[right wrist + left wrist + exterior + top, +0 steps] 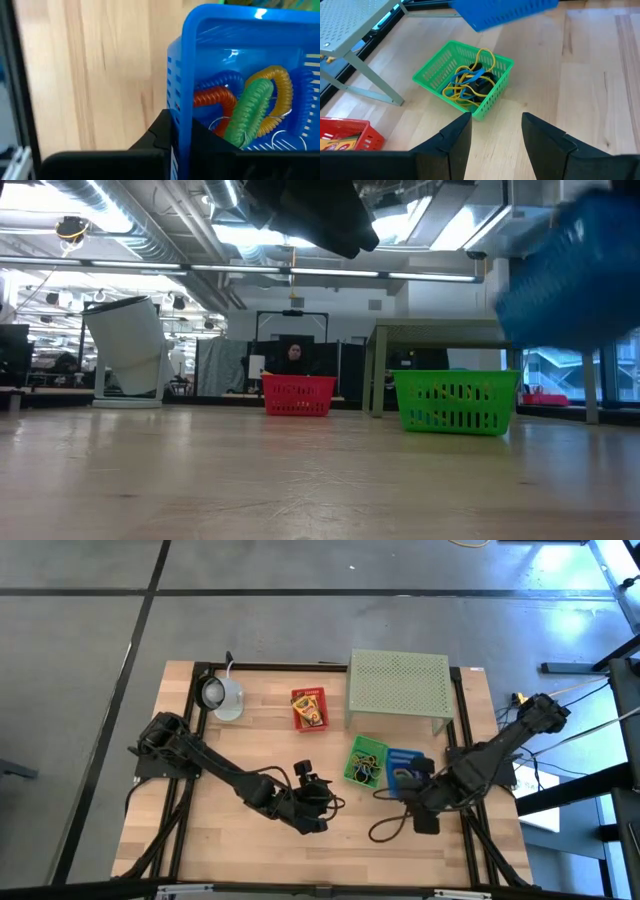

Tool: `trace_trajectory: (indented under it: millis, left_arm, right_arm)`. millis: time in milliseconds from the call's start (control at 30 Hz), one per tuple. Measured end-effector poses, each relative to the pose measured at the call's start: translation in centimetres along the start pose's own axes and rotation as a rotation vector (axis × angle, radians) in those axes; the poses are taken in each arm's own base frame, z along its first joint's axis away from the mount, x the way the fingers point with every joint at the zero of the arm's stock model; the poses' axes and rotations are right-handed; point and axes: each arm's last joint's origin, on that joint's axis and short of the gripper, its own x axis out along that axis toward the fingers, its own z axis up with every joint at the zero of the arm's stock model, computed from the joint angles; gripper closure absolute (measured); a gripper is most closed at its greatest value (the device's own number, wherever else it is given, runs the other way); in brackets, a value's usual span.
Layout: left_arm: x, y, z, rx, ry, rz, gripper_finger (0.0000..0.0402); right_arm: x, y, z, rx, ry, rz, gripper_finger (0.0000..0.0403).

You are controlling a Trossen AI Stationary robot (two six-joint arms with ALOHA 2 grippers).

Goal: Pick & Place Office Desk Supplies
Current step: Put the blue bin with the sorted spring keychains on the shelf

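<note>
Coils (250, 107) lie inside the blue basket (210, 30), its wall clamped in the right pincer (182, 132).

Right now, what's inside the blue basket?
The blue basket holds coiled loops in red, green, yellow and blue. Its near wall and the right tool gripping it hide the rest.

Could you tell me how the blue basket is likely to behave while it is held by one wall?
The right end effector pinches one thin wall of the blue basket, so it probably hangs tilted. Its slotted plastic looks light, though that wall may flex. The coiled loops inside could slide or spill.
</note>
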Motion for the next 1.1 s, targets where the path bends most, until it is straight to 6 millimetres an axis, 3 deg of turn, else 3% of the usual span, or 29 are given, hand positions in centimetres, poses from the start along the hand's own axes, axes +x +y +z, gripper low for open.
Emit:
trace_trajectory:
  millis: [167, 333, 700, 933, 1100]
  left_arm:
    - [0.0, 0.0, 0.0, 0.0, 0.0, -0.001, 0.0233]
    - [0.0, 0.0, 0.0, 0.0, 0.0, -0.001, 0.0233]
    - [0.0, 0.0, 0.0, 0.004, 0.001, -0.001, 0.0233]
    - [0.0, 0.1, -0.2, 0.055, 0.014, 0.004, 0.0233]
    - [0.0, 0.1, -0.3, 0.062, 0.022, 0.007, 0.0233]
  right_arm:
    - [-4.3, 0.5, 1.2, -0.041, -0.152, -0.082, 0.0393]
    - [-6.4, -0.8, 2.3, -0.09, -0.221, -0.197, 0.0393]
    - [-7.1, -10.0, 3.3, -0.061, 0.039, -0.3, 0.0393]
    - [-7.4, -15.4, 1.5, 0.006, 0.083, -0.333, 0.0393]
    - [-6.2, -18.1, -0.1, 0.062, 0.141, -0.346, 0.0395]
